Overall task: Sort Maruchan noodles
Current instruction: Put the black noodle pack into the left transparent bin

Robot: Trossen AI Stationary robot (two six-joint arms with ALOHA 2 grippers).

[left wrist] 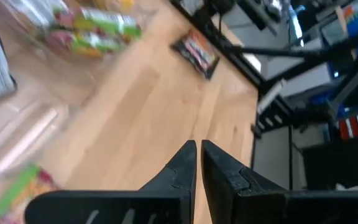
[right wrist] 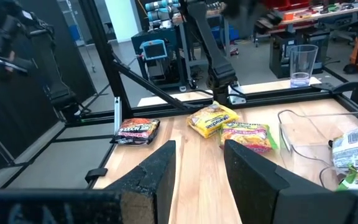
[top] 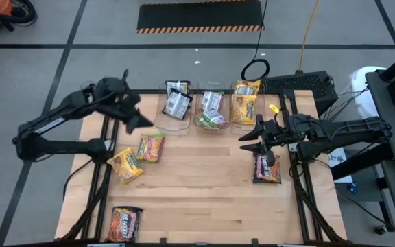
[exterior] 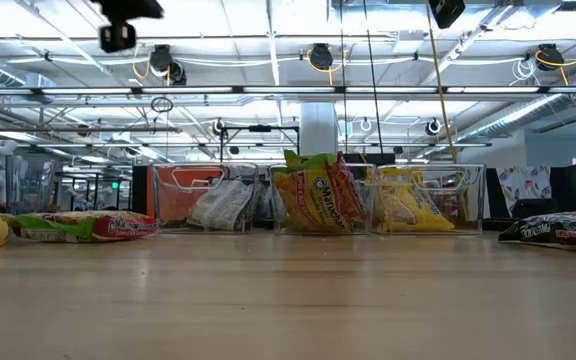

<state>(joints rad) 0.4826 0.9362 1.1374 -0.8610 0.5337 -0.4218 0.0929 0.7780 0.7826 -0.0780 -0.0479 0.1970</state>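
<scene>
Near the table's front edge a dark noodle packet (top: 124,224) lies at seven o'clock, a yellow packet (top: 126,165) and a green-edged packet (top: 151,147) sit left of bare middle boards, and another dark packet (top: 267,169) lies at four o'clock. The right gripper (top: 247,140) hovers over that last packet's far end — fingers spread, empty. Farther back, the left gripper (top: 137,121), fingers nearly together around nothing, hangs at ten o'clock beside three clear bins (top: 177,125) holding sorted packets along the far edge.

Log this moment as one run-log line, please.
left pincer: shut, empty, near bins | right pincer: open, empty, above table | loose packets: four | held: none
</scene>
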